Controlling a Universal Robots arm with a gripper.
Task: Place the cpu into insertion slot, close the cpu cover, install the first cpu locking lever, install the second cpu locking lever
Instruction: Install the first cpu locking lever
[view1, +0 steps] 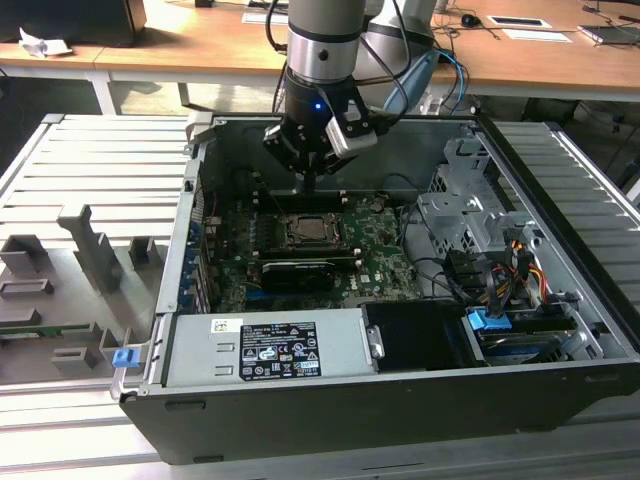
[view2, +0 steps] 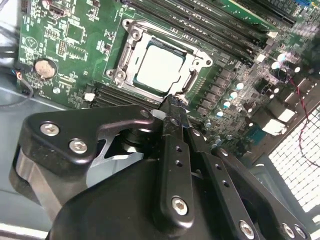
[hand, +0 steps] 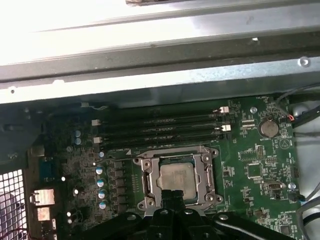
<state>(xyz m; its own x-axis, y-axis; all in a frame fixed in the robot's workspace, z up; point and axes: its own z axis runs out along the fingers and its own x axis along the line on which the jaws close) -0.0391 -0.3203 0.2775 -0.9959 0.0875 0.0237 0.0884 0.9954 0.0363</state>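
Silvery cpu (view2: 161, 69) lies seated in the insertion slot (view2: 120, 75), just beside the closed, empty jaws.

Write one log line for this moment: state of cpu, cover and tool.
cpu: seated | cpu cover: lowered around it | tool: shut, empty, tip by cover edge

Even room light in exterior view; first wrist view: case wall (hand: 75, 35) blown out white, motherboard (hand: 260, 170) dim.
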